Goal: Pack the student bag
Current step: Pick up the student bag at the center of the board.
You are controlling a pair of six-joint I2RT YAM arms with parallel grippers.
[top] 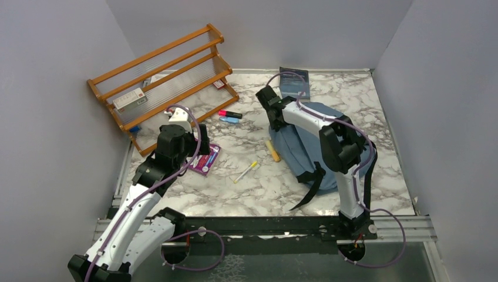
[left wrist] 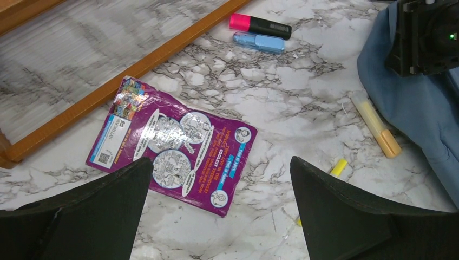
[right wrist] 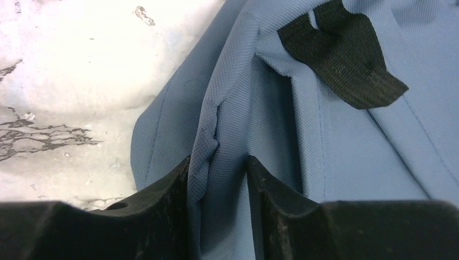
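Observation:
The dusty-blue student bag (top: 305, 154) lies at the right of the marble table, with black straps trailing toward the near edge. My right gripper (top: 274, 125) is down at the bag's left edge. In the right wrist view its fingers (right wrist: 218, 161) are pinched on a raised fold of the bag's fabric (right wrist: 352, 151), beside a black tab (right wrist: 341, 51). My left gripper (top: 202, 134) hovers open over a purple booklet (left wrist: 173, 143), with nothing between its fingers (left wrist: 220, 162). The bag's edge (left wrist: 417, 103) shows at the right of the left wrist view.
A pink highlighter (left wrist: 260, 24) and a blue one (left wrist: 258, 42) lie near the wooden rack (top: 164, 76). A yellow-orange marker (left wrist: 379, 130) and a thin yellow pen (top: 246, 171) lie left of the bag. A dark blue-grey book (top: 293, 82) lies behind it. Walls close three sides.

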